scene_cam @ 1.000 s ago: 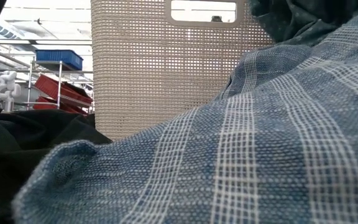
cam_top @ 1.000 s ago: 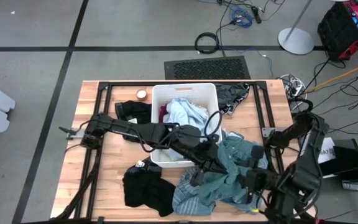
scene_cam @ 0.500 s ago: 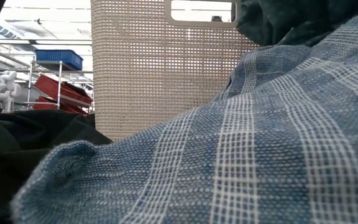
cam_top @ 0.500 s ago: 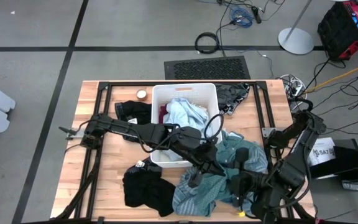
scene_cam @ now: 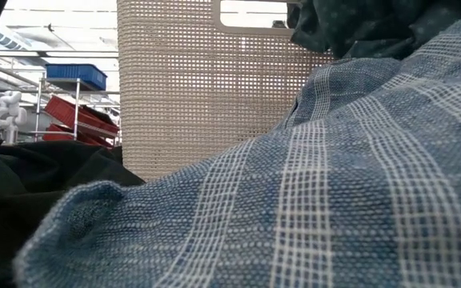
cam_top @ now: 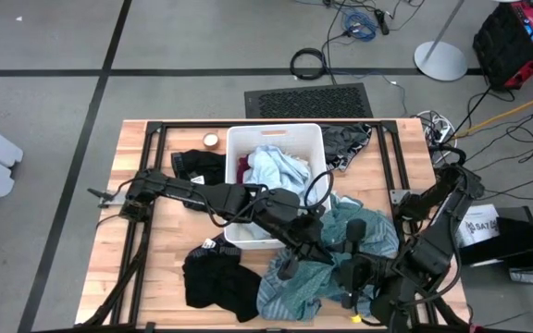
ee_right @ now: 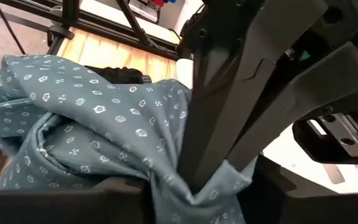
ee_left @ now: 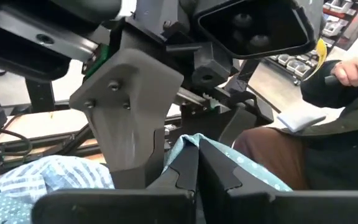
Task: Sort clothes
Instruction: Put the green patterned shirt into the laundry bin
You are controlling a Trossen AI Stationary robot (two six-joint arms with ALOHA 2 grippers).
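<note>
Centrally, in front of the white rectangular plastic bin [cam_top: 239, 139] on the wooden slatted surface [cam_top: 169, 250], my two arms meet over a teal cotton garment printed with small white dots [ee_right: 92, 118].

(a) My left claw [ee_left: 197, 171], reaching across from the left past the front of the bin, is pressed together on a raised fold of that teal garment. The cloth hangs from its tips in a peak.

(b) My right claw [ee_left: 182, 155], coming in from the near right corner, is spread. One grey finger [ee_left: 129, 118] stands on each side of the pinched fold and of my left claw's tips. Whether those fingers press on the cloth I cannot tell.

(c) The teal garment lies partly on a large blue-grey woven garment with pale stripes [cam_top: 290, 291]. That one spreads toward the near edge and fills most of the low view.

(d) A black soft garment [cam_top: 216, 277] lies crumpled on the surface to the left of the striped one.

(e) A light blue garment [cam_top: 276, 171] is heaped inside the bin, with a small magenta piece [cam_top: 241, 169] beside it. A dark grey patterned garment [cam_top: 345, 141] lies just right of the bin, and another black garment [cam_top: 202, 166] just left of it.

(f) Beyond the surface, the left wrist view shows a seated person's hand [ee_left: 353, 68].
</note>
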